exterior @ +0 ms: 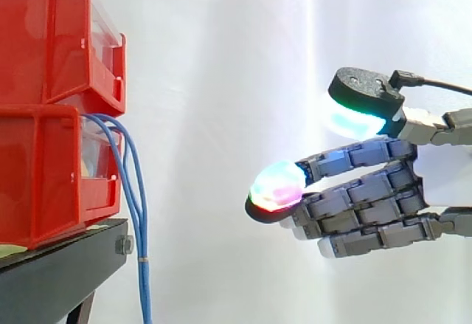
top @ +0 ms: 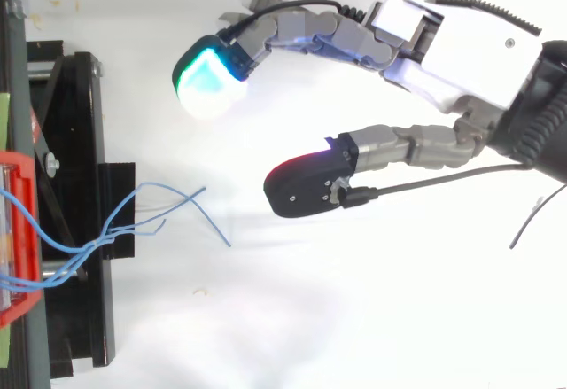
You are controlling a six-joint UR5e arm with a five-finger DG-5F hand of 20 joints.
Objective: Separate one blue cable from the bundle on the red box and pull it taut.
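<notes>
Several thin blue cables (exterior: 133, 191) come out of the lower red bin (exterior: 44, 176) and hang down past the black stand (exterior: 66, 265). From above, the blue cables (top: 133, 216) fan out to loose ends at the right of the bin's rim (top: 22, 229). My hand (exterior: 369, 198) hovers to the right of the cables, apart from them, with a wide gap between. Its fingers reach out straight toward the bins and the thumb is spread above them. The hand (top: 443, 52) is open and holds nothing.
A second red bin (exterior: 51, 36) is stacked on the lower one. The black stand (top: 71, 229) runs along the left edge in the top view. A white curtain hangs behind, and white floor lies below the hand.
</notes>
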